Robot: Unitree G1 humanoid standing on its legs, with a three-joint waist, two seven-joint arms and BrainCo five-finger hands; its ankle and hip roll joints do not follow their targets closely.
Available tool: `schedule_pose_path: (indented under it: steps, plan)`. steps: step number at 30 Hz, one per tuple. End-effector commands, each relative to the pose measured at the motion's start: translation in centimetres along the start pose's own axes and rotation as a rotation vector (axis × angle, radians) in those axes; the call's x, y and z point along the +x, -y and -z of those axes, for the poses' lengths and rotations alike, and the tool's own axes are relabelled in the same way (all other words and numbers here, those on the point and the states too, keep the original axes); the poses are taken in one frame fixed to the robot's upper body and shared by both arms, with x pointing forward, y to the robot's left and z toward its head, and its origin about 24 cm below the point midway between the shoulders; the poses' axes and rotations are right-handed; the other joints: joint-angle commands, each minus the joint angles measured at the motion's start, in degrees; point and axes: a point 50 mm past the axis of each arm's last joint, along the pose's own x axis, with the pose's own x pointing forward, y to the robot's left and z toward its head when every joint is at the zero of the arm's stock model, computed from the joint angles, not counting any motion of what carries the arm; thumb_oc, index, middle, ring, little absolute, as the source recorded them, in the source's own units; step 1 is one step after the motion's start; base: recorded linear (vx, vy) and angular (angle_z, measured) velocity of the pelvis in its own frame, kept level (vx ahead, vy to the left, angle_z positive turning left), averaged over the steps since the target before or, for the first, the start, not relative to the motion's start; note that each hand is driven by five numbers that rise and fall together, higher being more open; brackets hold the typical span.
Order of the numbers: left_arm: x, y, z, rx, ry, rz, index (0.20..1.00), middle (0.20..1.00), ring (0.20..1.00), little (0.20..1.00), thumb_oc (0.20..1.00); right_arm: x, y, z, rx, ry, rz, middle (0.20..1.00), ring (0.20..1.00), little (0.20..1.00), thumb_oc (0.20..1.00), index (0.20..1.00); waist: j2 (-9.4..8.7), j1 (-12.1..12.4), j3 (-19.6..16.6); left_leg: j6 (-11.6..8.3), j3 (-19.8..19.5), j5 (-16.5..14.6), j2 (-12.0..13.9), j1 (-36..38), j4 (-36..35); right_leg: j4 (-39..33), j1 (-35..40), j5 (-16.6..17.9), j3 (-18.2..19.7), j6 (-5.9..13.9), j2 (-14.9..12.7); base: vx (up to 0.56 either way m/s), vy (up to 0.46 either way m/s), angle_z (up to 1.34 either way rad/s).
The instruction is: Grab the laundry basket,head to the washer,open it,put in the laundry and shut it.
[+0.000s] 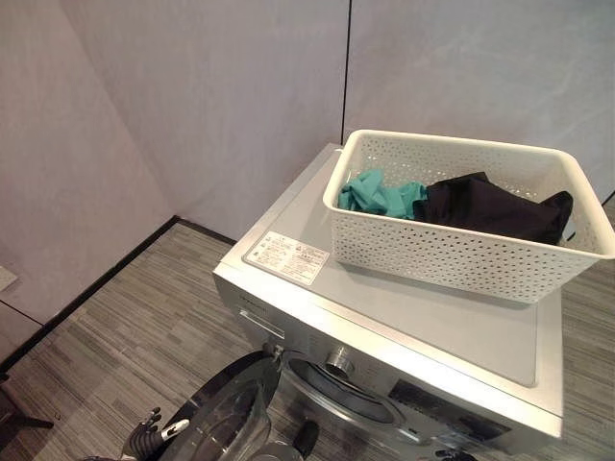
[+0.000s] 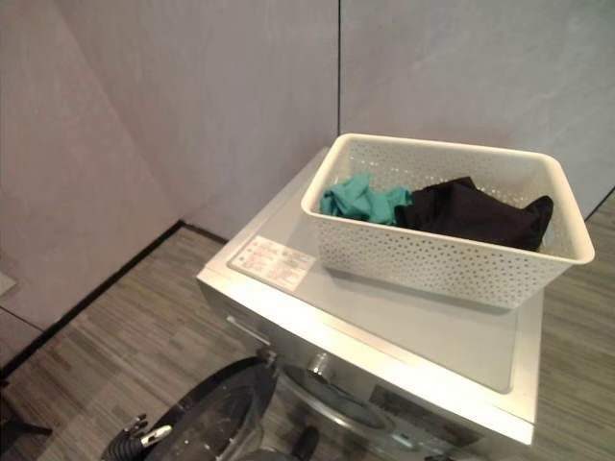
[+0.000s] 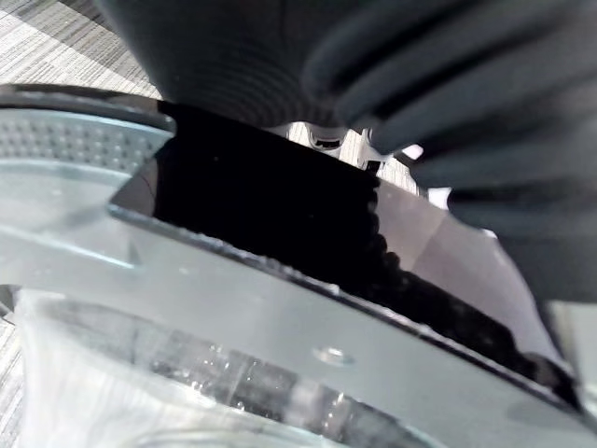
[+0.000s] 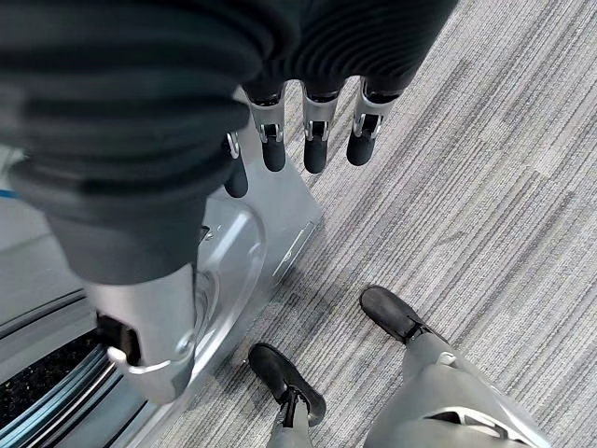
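- We see the basket (image 1: 461, 240) with laundry (image 1: 495, 206) atop the washer (image 1: 404, 327); door (image 1: 226, 413) swung open.
- Left hand (image 3: 438, 84): can't tell its grip.
- Right hand (image 4: 308, 131): fingers relaxed, holding nothing.

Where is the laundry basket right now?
The white laundry basket sits on top of the washer, toward its right rear, holding a teal garment beside a black one.

White laundry basket (image 1: 461, 252) atop washer (image 1: 404, 322), door (image 1: 219, 415) seemingly open.
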Motion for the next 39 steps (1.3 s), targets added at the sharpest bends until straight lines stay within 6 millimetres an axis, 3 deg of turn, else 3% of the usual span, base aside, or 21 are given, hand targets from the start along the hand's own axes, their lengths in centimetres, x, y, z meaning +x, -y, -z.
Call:
schedule_pose_path:
  steps: [1,13,14,22,31,35,39]
  plan:
    - [0.4,4.4,1.7,-0.094,-0.158,0.021,1.0,1.0,1.0,1.0,1.0,-0.2,0.6,0.1,0.028,0.039,0.008,1.0,1.0,1.0,1.0,1.0,-1.22,1.1,-1.9,-2.29,-2.3,-2.2,3.3,-1.6,0.0,4.5,-0.9,-2.0,3.2,1.81,-4.8,0.0,0.0,0.0]
    - [0.4,4.7,1.6,-0.085,-0.157,0.04,1.0,1.0,1.0,1.0,1.0,-0.3,-0.7,2.3,0.038,-0.032,-0.038,1.0,1.0,1.0,1.0,1.0,-0.66,1.1,-1.6,-2.38,-2.4,-2.1,3.4,-1.6,0.1,4.7,-0.8,-2.3,3.1,1.59,-4.6,0.0,0.0,0.0]
    - [0.6,9.1,0.4,-0.125,-0.132,0.063,1.0,1.0,1.0,1.0,1.0,-0.1,-1.8,-2.7,0.218,0.224,0.018,1.0,1.0,1.0,1.0,1.0,-0.86,-10.5,2.7,-0.24,16.5,-10.6,6.9,6.3,-0.6,0.3,-11.4,8.4,7.7,5.27,-11.0,0.0,0.0,0.0]
    - [0.6,9.6,0.1,-0.106,-0.113,0.092,1.0,1.0,1.0,1.0,1.0,-0.1,-2.0,-1.9,0.191,0.196,0.025,1.0,1.0,1.0,1.0,1.0,-0.84,-10.3,1.2,-0.14,17.3,-10.8,6.7,7.3,-0.6,-0.1,-10.2,8.8,7.0,6.12,-12.1,0.0,0.004,0.12]
    - [0.5,9.4,0.6,-0.091,-0.14,0.09,1.0,1.0,1.0,1.0,1.0,-0.1,-1.7,-1.9,0.2,0.198,0.033,1.0,1.0,1.0,1.0,1.0,-0.75,-10.3,0.8,-0.86,17.4,-10.2,7.7,7.5,-0.6,-0.1,-9.8,7.9,7.0,5.74,-11.0,-0.02,-0.043,-0.04]
    - [0.7,9.2,0.3,-0.108,-0.133,0.077,1.0,1.0,1.0,1.0,1.0,-0.1,-1.3,-2.8,0.187,0.217,0.043,1.0,1.0,1.0,1.0,1.0,-0.37,-9.6,1.0,-1.63,17.3,-9.4,9.1,7.0,-0.6,-0.1,-10.4,7.3,7.0,5.19,-9.7,-0.05,-0.101,0.01]
    - [1.4,9.4,-1.5,-0.119,-0.064,0.077,1.0,1.0,1.0,1.0,1.0,-0.1,-0.7,-5.5,0.146,0.29,0.052,1.0,1.0,1.0,1.0,1.0,0.52,-8.3,3.1,-2.75,17.8,-6.9,11.3,3.7,-0.6,-0.1,-13.5,6.7,6.2,5.2,-8.1,-0.18,-0.122,-0.05]
